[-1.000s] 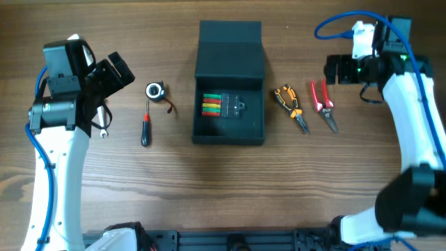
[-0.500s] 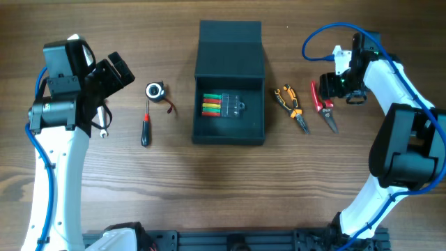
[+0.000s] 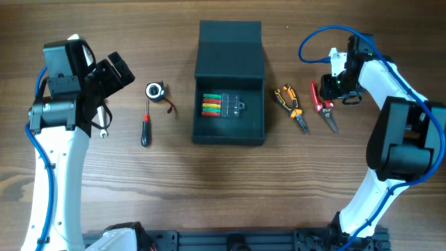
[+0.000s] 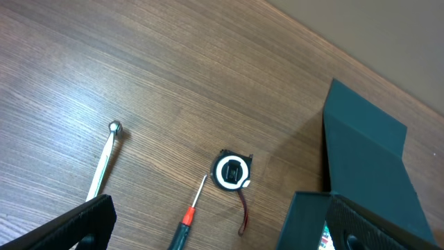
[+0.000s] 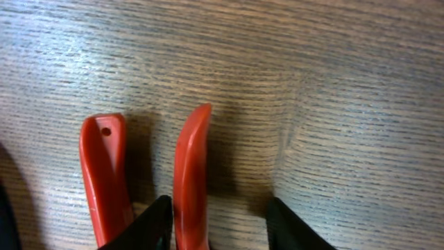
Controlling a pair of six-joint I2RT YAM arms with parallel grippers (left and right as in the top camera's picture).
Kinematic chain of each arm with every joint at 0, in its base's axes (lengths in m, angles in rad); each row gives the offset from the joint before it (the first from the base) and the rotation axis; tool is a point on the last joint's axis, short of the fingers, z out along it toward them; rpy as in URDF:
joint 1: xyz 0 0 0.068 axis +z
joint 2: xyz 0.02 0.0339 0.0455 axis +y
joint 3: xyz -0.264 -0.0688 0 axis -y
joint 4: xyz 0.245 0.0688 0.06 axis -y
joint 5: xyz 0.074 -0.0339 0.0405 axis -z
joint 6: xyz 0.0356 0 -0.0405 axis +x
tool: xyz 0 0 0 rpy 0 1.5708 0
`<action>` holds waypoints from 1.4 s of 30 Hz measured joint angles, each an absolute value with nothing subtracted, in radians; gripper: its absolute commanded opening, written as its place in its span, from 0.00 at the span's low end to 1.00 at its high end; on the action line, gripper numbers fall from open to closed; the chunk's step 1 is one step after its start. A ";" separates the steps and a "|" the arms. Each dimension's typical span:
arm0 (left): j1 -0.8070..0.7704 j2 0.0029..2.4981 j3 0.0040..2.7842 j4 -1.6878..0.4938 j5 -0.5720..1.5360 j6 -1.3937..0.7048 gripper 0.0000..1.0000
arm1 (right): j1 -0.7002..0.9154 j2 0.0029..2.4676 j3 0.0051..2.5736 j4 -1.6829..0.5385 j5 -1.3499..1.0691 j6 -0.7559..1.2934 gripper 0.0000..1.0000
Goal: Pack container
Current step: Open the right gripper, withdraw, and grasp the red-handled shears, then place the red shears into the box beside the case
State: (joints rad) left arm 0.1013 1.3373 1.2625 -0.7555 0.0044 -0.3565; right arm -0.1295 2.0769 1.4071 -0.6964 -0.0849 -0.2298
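Beneath the right end effector [image 3: 334,85] the red-handled cutters [image 5: 191,167] lie on the desk [image 3: 209,181], their long axis running straight out ahead of the fingertips [image 5: 149,221]. Its jaws stand partly open with nothing gripped, and one red handle sits in the gap between them. The container [image 3: 230,52], lid thrown back, lies to this end effector's left, beyond the orange pliers [image 3: 291,104]. The left end effector [image 3: 117,71], wide open and empty, hangs past the container's far side, so the right arm is nearer the cutters.
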 measured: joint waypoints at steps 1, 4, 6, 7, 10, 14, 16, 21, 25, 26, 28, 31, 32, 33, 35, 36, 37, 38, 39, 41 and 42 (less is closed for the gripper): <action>0.101 1.337 1.262 -0.756 0.004 -0.356 1.00 | -0.129 2.077 1.407 -0.699 -0.085 -0.229 0.37; 0.101 1.337 1.262 -0.756 0.004 -0.356 1.00 | -0.129 2.077 1.407 -0.711 -0.085 -0.230 0.21; 0.101 1.337 1.262 -0.756 0.004 -0.356 1.00 | -0.128 2.077 1.407 -0.721 -0.085 -0.227 0.06; 0.101 1.337 1.262 -0.756 0.004 -0.356 1.00 | -0.127 2.078 1.407 -0.726 -0.084 -0.218 0.04; 0.101 1.337 1.262 -0.756 0.004 -0.356 1.00 | -0.126 2.078 1.407 -0.732 -0.083 -0.205 0.04; 0.101 1.337 1.262 -0.756 0.004 -0.356 1.00 | -0.126 2.078 1.412 -0.748 -0.081 -0.164 0.04; 0.101 1.337 1.262 -0.756 0.004 -0.356 1.00 | -0.126 2.078 1.430 -0.809 -0.081 -0.149 0.04; 0.101 1.337 1.262 -0.756 0.004 -0.356 1.00 | -0.125 2.070 1.576 -0.954 -0.125 -0.143 0.04; 0.101 1.337 1.262 -0.756 0.004 -0.356 1.00 | -0.085 1.962 1.666 -0.981 -0.184 -0.147 0.04; 0.101 1.337 1.262 -0.756 0.005 -0.356 1.00 | -0.055 1.913 1.674 -0.980 -0.192 -0.155 0.04; 0.101 1.337 1.262 -0.756 0.005 -0.356 1.00 | 0.011 1.846 1.682 -0.986 -0.210 -0.196 0.04; 0.101 1.337 1.262 -0.756 0.005 -0.356 1.00 | 0.186 1.787 1.691 -1.007 -0.239 -0.319 0.04; 0.101 1.337 1.262 -0.756 0.004 -0.356 1.00 | 0.254 1.787 1.691 -1.014 -0.239 -0.392 0.04; 0.101 1.337 1.262 -0.756 0.005 -0.356 1.00 | 0.310 1.788 1.691 -1.014 -0.241 -0.450 0.04; 0.101 1.337 1.262 -0.756 0.004 -0.356 1.00 | 0.425 1.788 1.691 -1.002 -0.250 -0.599 0.04; 0.101 1.337 1.262 -0.756 0.005 -0.356 1.00 | 0.452 1.788 1.691 -0.989 -0.253 -0.646 0.04; 0.101 1.337 1.262 -0.756 0.004 -0.356 1.00 | 0.482 1.788 1.690 -0.968 -0.254 -0.699 0.05; 0.101 1.338 1.262 -0.756 0.004 -0.356 1.00 | 0.504 1.788 1.690 -0.945 -0.255 -0.746 0.04; 0.101 1.338 1.262 -0.756 0.004 -0.356 1.00 | 0.524 1.788 1.690 -0.921 -0.256 -0.805 0.04; 0.101 1.338 1.262 -0.756 0.004 -0.356 1.00 | 0.533 1.796 1.690 -0.914 -0.268 -0.874 0.04; 0.101 1.338 1.262 -0.756 0.004 -0.356 1.00 | 0.534 1.806 1.690 -0.912 -0.277 -0.902 0.04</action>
